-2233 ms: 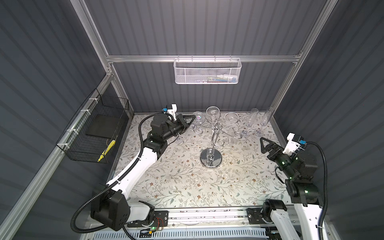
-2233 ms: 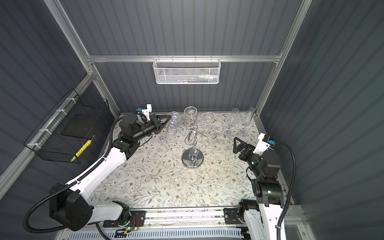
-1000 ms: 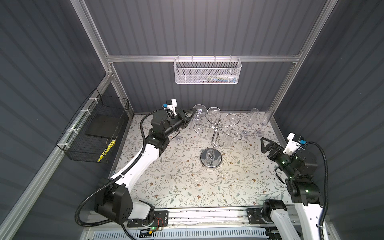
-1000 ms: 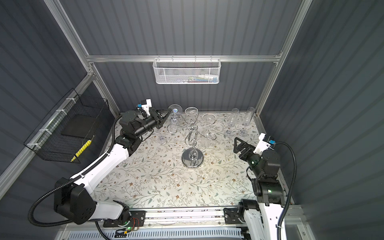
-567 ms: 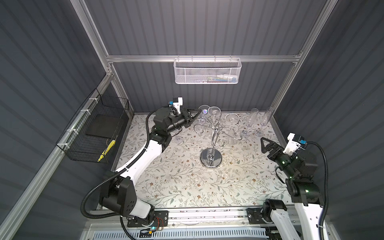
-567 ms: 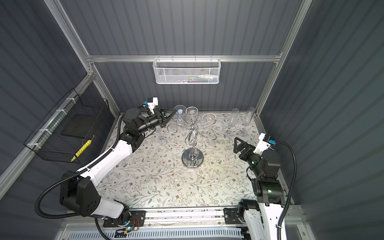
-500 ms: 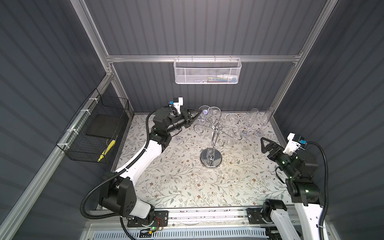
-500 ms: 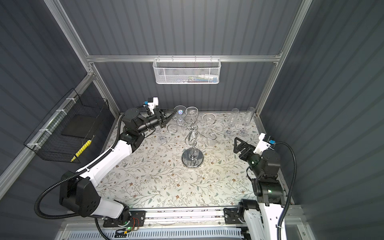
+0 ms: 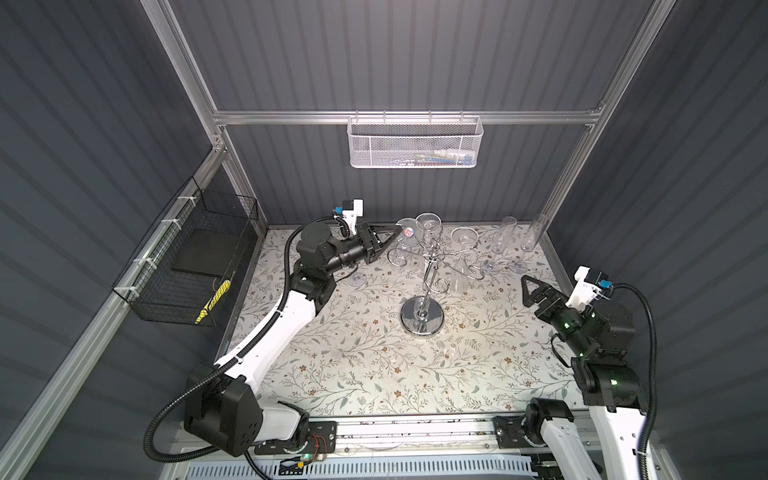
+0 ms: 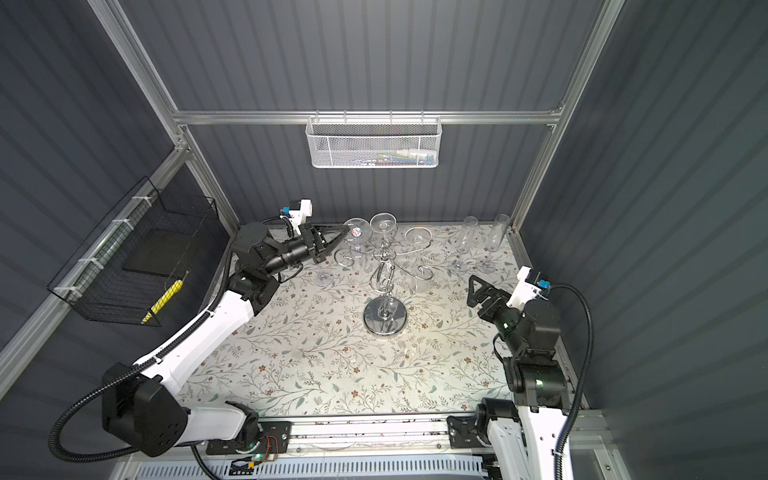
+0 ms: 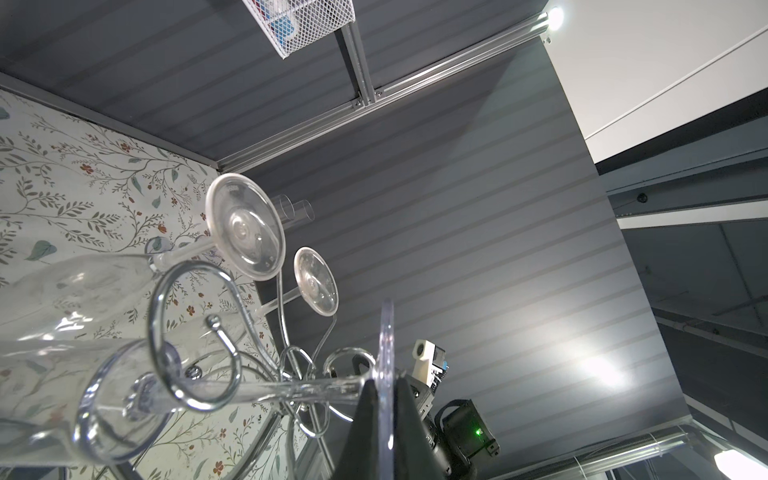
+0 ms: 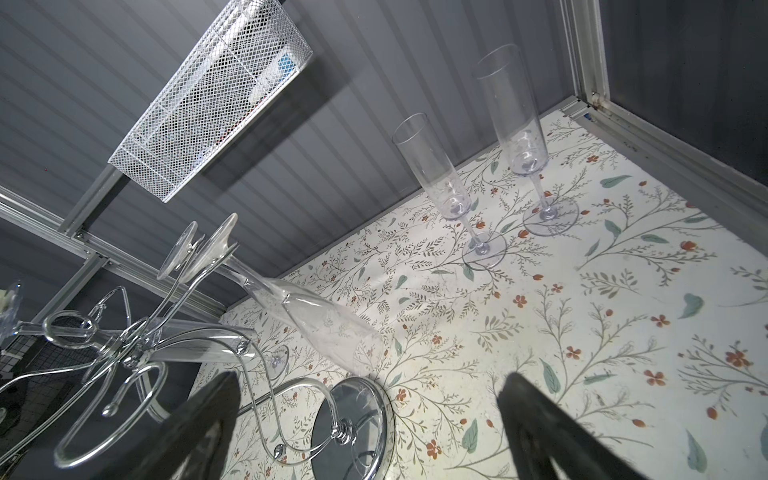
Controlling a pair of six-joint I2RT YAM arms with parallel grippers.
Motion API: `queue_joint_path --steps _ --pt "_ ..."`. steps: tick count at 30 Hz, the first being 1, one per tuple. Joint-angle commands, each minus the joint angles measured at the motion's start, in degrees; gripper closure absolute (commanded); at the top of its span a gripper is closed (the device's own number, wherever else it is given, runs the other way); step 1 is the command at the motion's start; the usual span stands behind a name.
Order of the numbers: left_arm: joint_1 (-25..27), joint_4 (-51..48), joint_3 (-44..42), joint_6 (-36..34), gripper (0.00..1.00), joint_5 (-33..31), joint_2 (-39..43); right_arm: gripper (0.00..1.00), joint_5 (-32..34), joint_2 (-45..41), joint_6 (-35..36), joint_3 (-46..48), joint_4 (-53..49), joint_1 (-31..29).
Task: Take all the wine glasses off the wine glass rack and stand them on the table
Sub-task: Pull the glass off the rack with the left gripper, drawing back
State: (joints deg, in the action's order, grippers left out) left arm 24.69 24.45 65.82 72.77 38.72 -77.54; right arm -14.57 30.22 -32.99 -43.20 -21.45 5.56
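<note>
A chrome wine glass rack [image 9: 422, 321] stands near the middle of a floral-patterned table [image 9: 353, 365]. It is seen from above in both top views. Its round mirror base rests on the table, and curled scroll arms spread from a twisted central stem.

The left gripper [image 9: 397, 231] reaches in from the left, level with the top of the rack. Its black fingers [image 11: 360, 432] are pressed together on the round foot of a clear wine glass [image 9: 409, 232]. In the left wrist view the foot shows edge-on between the two fingers. The stem runs through the curl of one scroll arm, so the glass is still on the rack, on its far left side.

Two more hanging glasses [image 9: 429, 224] sit upside down in other arms, feet uppermost.

The right gripper [image 9: 528, 291] hovers over the right edge of the table, well apart from the rack. Its jaws are spread wide and hold nothing.

Two empty champagne flutes [image 9: 500, 245] stand upright near the table's far right corner. A white mesh basket [image 9: 415, 145] hangs on the back wall. A black wire basket [image 9: 187, 257] hangs on the left wall.
</note>
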Motion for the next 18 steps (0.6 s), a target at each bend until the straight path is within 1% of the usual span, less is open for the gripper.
queue_joint_path --steps 1,5,11,12,18 --pt "-0.27 1.38 -1.43 1.05 1.00 -0.54 2.11 0.01 0.33 0.10 0.41 -1.62 -0.26 -0.23" --pt "-0.34 -0.05 -3.44 0.87 1.00 -3.26 4.49 0.01 0.63 0.10 0.20 -1.80 -0.43 -0.20" --pt "-0.34 -9.36 -3.94 -4.28 1.00 -9.64 8.65 0.01 0.94 0.36 0.30 -2.69 -0.52 -0.20" --pt "-0.34 -9.95 -4.14 -4.62 1.00 -10.91 9.44 0.01 1.07 0.51 0.29 -2.99 -2.21 -0.24" --pt "-0.37 -16.67 -4.92 -7.81 1.00 -19.42 14.65 0.01 2.11 1.81 -1.05 -4.82 -4.24 -0.21"
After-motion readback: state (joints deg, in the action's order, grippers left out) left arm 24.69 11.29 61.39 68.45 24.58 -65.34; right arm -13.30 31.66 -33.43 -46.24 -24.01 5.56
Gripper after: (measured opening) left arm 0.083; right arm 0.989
